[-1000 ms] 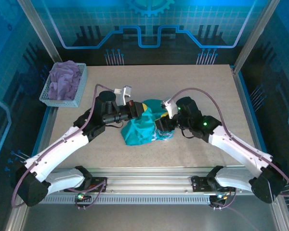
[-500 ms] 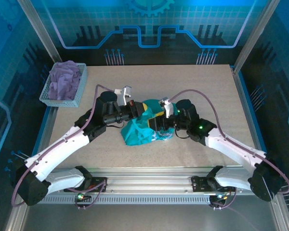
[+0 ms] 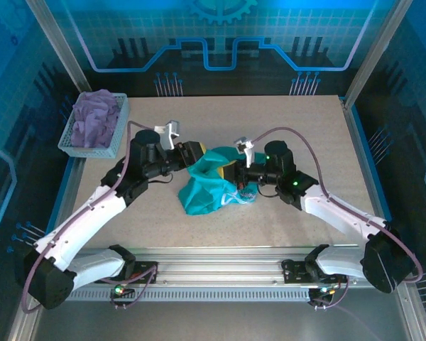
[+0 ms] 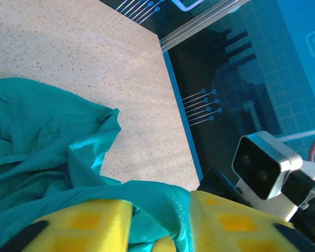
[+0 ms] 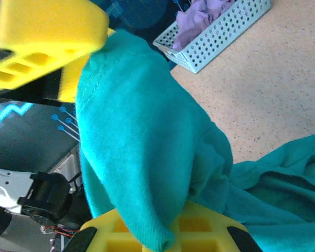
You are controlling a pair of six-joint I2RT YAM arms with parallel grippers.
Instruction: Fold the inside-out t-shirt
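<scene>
Your right pincer (image 3: 232, 173) was clamped on a bunched fold of the inside-out t-shirt (image 3: 202, 193), while your left pincer (image 3: 196, 156) stood with its fingers apart and a teal fold lying in the gap. The shirt sat mid-counter (image 3: 305, 128) directly between the two, its bulk trailing toward the near edge, both arms equally close. It looked a crumpled teal heap, nowhere near flat

White arms (image 3: 92, 213), blk joints (image 3: 145, 138), seemingly purple cables (image 3: 284, 128), yellow jaws.

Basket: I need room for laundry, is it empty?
No, a crumpled purple garment lies in the white basket.
</scene>
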